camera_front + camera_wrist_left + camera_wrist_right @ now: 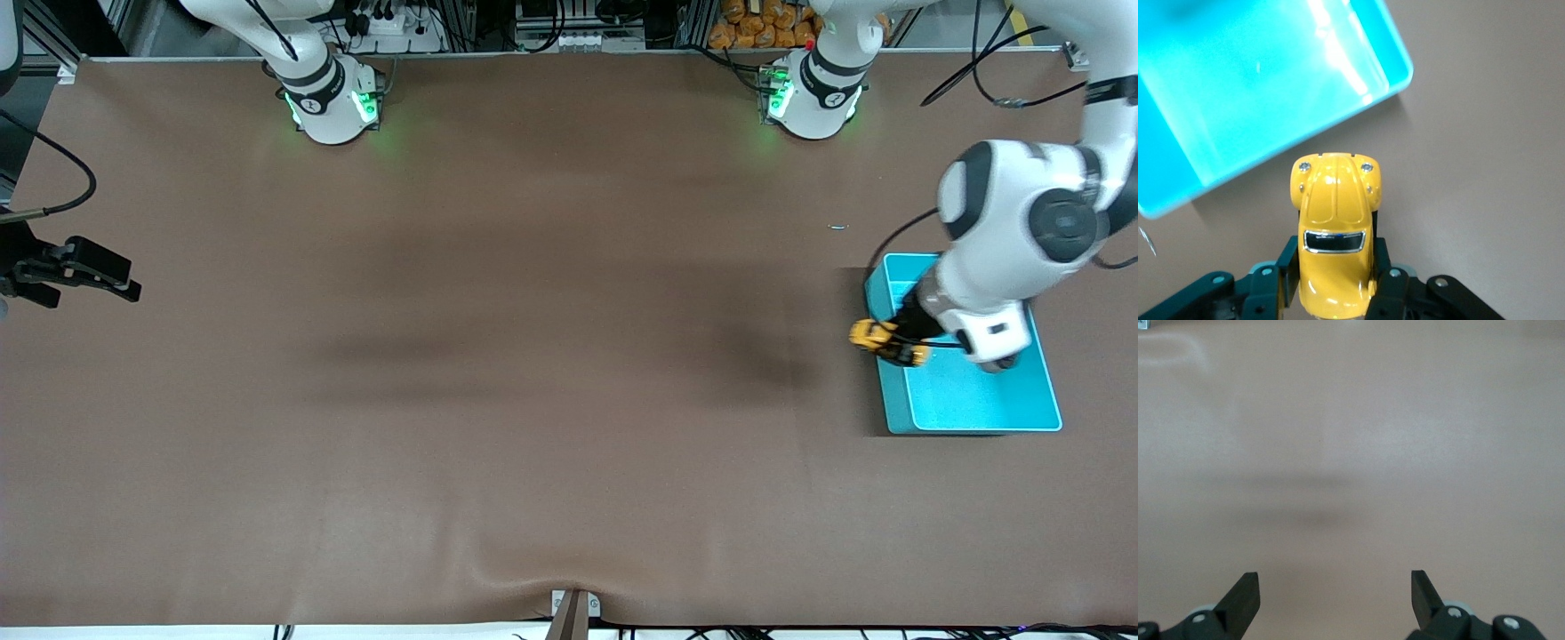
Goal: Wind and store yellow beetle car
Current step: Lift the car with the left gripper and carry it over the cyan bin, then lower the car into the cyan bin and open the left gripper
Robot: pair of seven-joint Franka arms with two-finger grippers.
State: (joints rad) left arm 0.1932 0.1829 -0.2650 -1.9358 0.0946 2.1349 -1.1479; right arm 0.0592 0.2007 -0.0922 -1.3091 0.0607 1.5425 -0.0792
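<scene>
Left gripper (892, 345) carrying the yellow beetle car (1336, 227) at the turquoise bin's (978, 400) edge

Its fingers are clamping the car's sides in the air — over the bin's rim toward the left arm's end. The right gripper (1335, 593) is waiting over bare table (533, 356), fingers spread apart.

Looks like a robotics lab: two white Franka arms (329, 89) bolted to a brown-covered table (533, 400), cables and power strips (391, 22) along the edge.
</scene>
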